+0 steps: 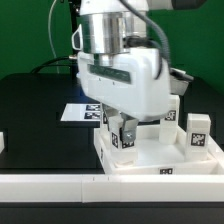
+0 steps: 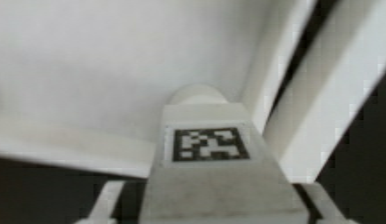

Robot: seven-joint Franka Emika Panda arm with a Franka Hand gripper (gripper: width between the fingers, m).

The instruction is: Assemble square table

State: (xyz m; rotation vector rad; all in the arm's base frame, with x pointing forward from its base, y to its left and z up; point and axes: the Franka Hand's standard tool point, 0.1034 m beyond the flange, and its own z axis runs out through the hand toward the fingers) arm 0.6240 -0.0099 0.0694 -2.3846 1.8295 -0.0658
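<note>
Fingers (image 2: pixel 115 203) clamped on a tagged leg (image 2: pixel 211 140), upright over the square tabletop (image 1: pixel 150 165) by the border bar (image 1: pixel 60 185); probably midway, other legs (image 1: pixel 198 133) standing on the slab, this one too.

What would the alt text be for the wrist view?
A white leg with a black-and-white square tag fills the centre, seen close up between the jaws. Behind it lies the blurred white square tabletop with its raised rim.

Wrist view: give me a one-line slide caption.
Tagged white leg seen close up over the white square slab, beside its raised rim.
</note>
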